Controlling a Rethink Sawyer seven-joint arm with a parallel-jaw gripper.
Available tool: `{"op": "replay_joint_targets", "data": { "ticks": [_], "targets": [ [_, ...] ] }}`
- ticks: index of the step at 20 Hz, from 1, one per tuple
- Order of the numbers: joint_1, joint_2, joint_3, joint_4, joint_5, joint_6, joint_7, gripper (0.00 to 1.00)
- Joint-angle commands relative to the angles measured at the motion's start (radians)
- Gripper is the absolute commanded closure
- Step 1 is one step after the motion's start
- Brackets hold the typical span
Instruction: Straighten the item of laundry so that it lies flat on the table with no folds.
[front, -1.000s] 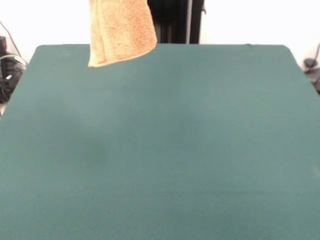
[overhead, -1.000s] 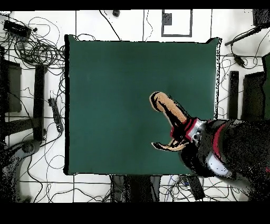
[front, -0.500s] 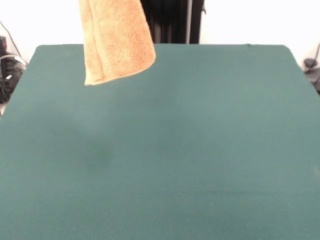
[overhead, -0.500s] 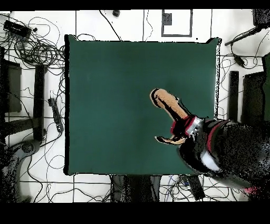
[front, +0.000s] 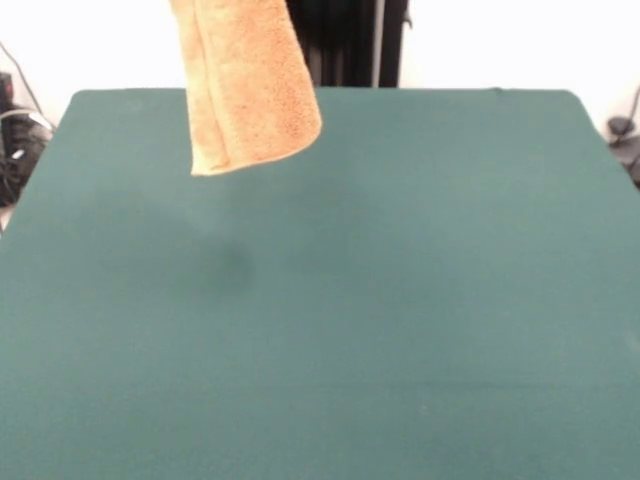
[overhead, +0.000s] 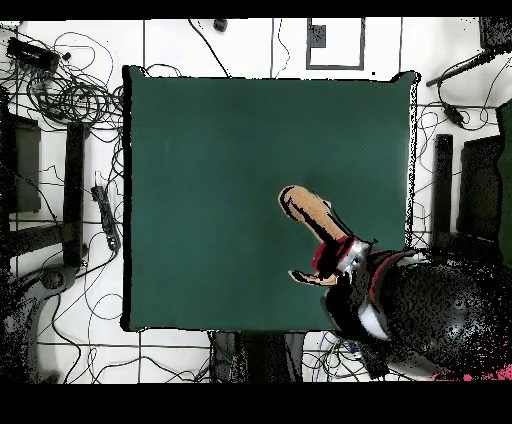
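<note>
Above the back of the worktop (front: 400, 300), a little left of centre in the front view, the towel (front: 250, 85) hangs clear of the green cloth, doubled lengthwise with a fold running down its left side and its lower edge loose in the air, a faint shadow on the cloth below. I judge this as the carrying step: the towel is lifted, not yet laid out. From overhead, my gripper (overhead: 335, 262) sits at the towel's upper end near my own side of the worktop, and I take it to be clamped on that end, since the cloth dangles from there; the fingertips themselves are buried in terry, so how tightly they close I can only infer. Next I should lower until the free edge touches down, then drag so the fold opens flat.
</note>
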Motion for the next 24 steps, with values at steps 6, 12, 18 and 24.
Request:
{"op": "replay_joint_targets", "data": {
  "ticks": [6, 12, 18, 24],
  "targets": [
    [-0.034, 0.128, 0.11, -0.089, -0.046, 0.07, -0.197, 1.0],
    [-0.03, 0.316, 0.154, -0.321, -0.111, 0.136, -0.153, 1.0],
    [-0.017, 0.43, 0.164, -0.457, -0.135, 0.164, -0.145, 1.0],
    [-0.018, 0.427, 0.163, -0.472, -0.129, 0.188, -0.155, 1.0]
  ]
}}
